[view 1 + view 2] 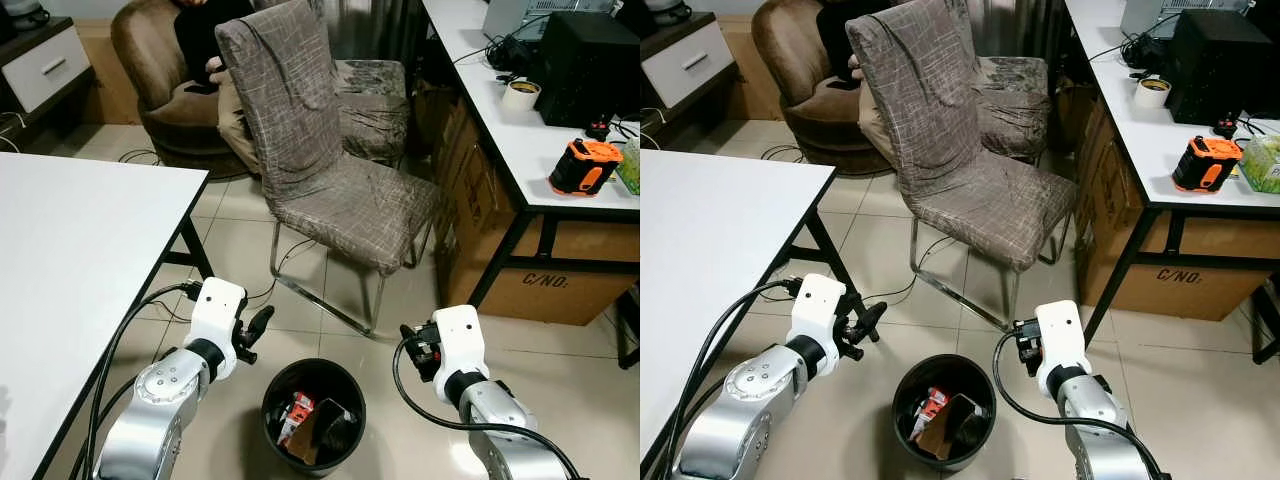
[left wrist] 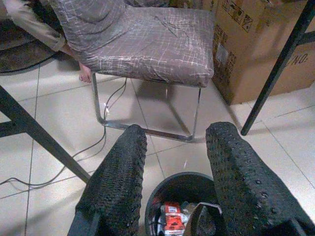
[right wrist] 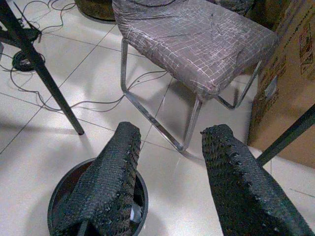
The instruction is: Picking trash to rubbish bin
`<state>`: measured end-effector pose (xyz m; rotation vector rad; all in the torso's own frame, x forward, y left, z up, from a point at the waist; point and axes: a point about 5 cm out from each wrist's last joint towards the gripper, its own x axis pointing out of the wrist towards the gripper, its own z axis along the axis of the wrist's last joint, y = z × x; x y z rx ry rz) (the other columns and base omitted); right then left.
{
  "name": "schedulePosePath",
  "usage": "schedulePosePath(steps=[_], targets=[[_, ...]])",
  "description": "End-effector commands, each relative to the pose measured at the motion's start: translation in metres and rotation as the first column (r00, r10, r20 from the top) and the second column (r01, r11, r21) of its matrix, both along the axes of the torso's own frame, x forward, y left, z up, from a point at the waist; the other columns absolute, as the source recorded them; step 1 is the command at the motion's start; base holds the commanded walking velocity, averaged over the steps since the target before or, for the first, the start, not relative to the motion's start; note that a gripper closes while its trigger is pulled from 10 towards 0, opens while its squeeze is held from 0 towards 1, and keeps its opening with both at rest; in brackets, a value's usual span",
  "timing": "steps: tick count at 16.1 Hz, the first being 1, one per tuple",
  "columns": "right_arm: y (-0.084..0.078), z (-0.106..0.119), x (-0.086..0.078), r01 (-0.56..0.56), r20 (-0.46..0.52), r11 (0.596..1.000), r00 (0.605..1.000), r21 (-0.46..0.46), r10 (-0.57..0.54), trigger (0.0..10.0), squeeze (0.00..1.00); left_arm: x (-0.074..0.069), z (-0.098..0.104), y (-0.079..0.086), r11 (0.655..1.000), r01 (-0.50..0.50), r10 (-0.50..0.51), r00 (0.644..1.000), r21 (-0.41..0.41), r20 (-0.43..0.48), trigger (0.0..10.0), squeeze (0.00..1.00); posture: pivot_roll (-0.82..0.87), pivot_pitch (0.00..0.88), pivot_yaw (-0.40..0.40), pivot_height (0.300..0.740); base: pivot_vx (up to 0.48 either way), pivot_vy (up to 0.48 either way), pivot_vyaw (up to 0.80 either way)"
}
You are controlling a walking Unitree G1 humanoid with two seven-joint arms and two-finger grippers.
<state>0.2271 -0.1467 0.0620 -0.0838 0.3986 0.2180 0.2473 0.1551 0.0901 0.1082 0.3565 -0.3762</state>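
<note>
Both pincers, left gripper (image 2: pixel 174 189) and right gripper (image 3: pixel 170 184), hang apart and empty on either side of the rubbish bin (image 1: pixel 281 383), trash (image 1: pixel 297 411) already inside; next, likely keep the fingers spread and lift straight up, clear of the rim.

**Materials and finishes around the bin**

The rubbish bin (image 1: pixel 314 412) looks like smooth black plastic. Behind it, the chair (image 1: pixel 330 170) wears matt grey-brown cloth on shiny metal legs. The floor (image 1: pixel 250 240) around the bin is glossy pale tile. Left of the bin, the surface (image 1: pixel 70 260) is smooth white. The left end effector (image 2: pixel 172 191) has rough, dimpled black fingers.
</note>
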Motion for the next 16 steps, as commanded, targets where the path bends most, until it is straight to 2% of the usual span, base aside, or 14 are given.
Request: schedulePosePath(steps=[1, 10, 16], targets=[[0.002, 0.007, 0.004, 0.0, 0.02, 1.0, 1.0, 0.004, 0.0, 10.0, 0.0, 0.002, 0.003, 0.004, 1.0, -0.011, 0.011, 1.0, 0.015, 0.007, 10.0, 0.0, -0.07, 0.0, 0.033, 0.74, -0.24, 0.0, 0.0], [0.001, 0.01, 0.005, 0.014, 0.022, 1.0, 1.0, 0.008, -0.014, 10.0, 0.0, 0.005, 0.006, 0.006, 0.999, 0.0, 0.0, 1.0, 0.033, 0.014, 10.0, 0.0, -0.08, 0.0, 0.038, 0.74, -0.285, 0.0, 0.0], [0.0, 0.023, 0.013, 0.036, 0.09, 0.999, 0.995, 0.033, -0.038, 10.0, 0.0, 0.013, 0.018, 0.005, 0.999, 0.004, -0.006, 0.999, 0.032, 0.051, 10.0, 0.0, -0.07, 0.0, 0.044, 0.74, -0.306, 0.0, 0.0]])
